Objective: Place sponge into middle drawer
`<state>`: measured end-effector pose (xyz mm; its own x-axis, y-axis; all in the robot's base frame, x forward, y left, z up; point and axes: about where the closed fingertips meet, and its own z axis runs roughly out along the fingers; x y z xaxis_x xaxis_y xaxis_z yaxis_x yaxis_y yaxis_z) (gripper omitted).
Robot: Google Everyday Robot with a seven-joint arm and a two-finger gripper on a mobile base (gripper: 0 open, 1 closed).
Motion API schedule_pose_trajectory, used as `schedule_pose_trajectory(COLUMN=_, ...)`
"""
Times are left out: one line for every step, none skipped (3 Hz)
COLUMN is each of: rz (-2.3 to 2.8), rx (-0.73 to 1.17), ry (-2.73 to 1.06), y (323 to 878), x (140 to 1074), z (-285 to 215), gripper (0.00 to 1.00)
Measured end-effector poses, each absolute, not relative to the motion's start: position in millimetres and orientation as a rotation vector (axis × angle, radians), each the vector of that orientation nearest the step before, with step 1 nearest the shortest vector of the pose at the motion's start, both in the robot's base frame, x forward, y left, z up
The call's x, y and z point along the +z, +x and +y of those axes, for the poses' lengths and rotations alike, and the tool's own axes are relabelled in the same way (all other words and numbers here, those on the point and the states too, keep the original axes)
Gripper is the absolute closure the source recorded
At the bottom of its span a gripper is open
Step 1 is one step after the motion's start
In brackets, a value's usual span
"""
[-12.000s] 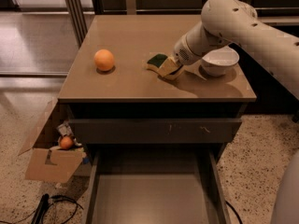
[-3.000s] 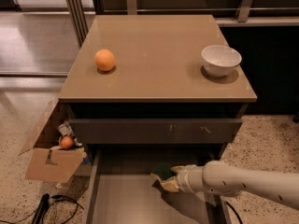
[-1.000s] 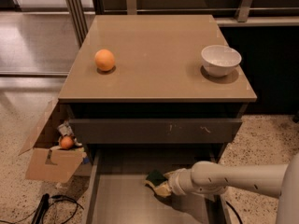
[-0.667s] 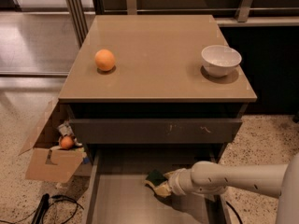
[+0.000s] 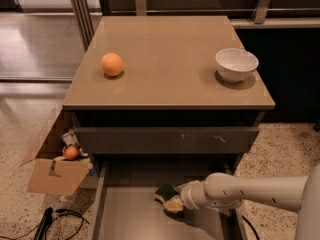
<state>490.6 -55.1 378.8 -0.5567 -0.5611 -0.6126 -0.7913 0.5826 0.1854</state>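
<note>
Down below the counter's front edge, right of centre: gripper (image 5: 177,200) jaws opening to release the sponge (image 5: 164,190), at its right-hand end. Sponge sticks out leftward from the jaws, tilted, dark green face up and toward the counter, pale yellow body underneath. It sits inside the pulled-out middle drawer (image 5: 131,215), over the back right part of the grey-brown floor, with a shadow under it; cannot tell whether it touches the floor. Arm (image 5: 255,191), white, reaches in from the right across the drawer's right wall. Directly above, the upper drawer (image 5: 165,140) is closed, its dark front carrying small pale scratches right of centre. Counter (image 5: 167,54) top: orange fruit (image 5: 112,64) near the left edge, about midway back; white bowl (image 5: 236,64) near the right edge, upright, well apart from the fruit. On the floor under the front left corner, an open cardboard box (image 5: 56,176) with a small orange item inside; dark cables (image 5: 50,220) lie just in front of it.
</note>
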Motion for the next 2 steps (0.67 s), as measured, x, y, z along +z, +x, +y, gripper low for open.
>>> schedule_pose_trajectory(rz=2.317, rx=0.616, ry=-1.078, y=490.6, x=378.8, z=-55.1, gripper=0.00)
schedule_pose_trajectory(rz=2.317, rx=0.616, ry=-1.078, y=490.6, x=378.8, z=-55.0, gripper=0.00)
